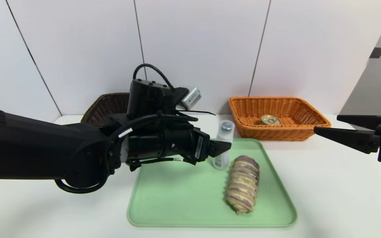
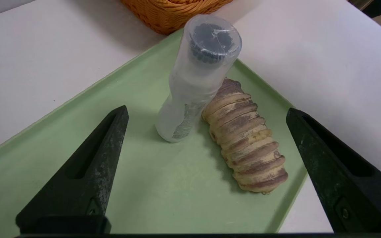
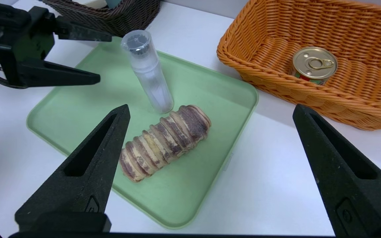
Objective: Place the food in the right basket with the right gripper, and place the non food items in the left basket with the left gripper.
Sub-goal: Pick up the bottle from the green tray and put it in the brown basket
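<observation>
A small white bottle [image 1: 223, 145] with a dark grey cap under clear plastic stands upright on the green tray [image 1: 177, 198], touching the far end of the tan-and-purple bread roll [image 1: 243, 183]. My left gripper [image 1: 222, 148] is open just left of the bottle [image 2: 193, 86], which stands beyond its fingertips, not between them. The tin can [image 1: 270, 120] sits in the orange right basket [image 1: 278, 114]. My right gripper [image 1: 326, 124] hangs open above the table right of the tray, empty, with the roll [image 3: 164, 142] to its left. The dark left basket [image 1: 106, 105] is mostly hidden behind my left arm.
Both baskets stand at the back against the white wall, the dark one [image 3: 127, 16] behind the tray's left corner. White tabletop [image 1: 336, 198] surrounds the tray. In the right wrist view my left gripper [image 3: 105, 59] shows near the bottle [image 3: 147, 71].
</observation>
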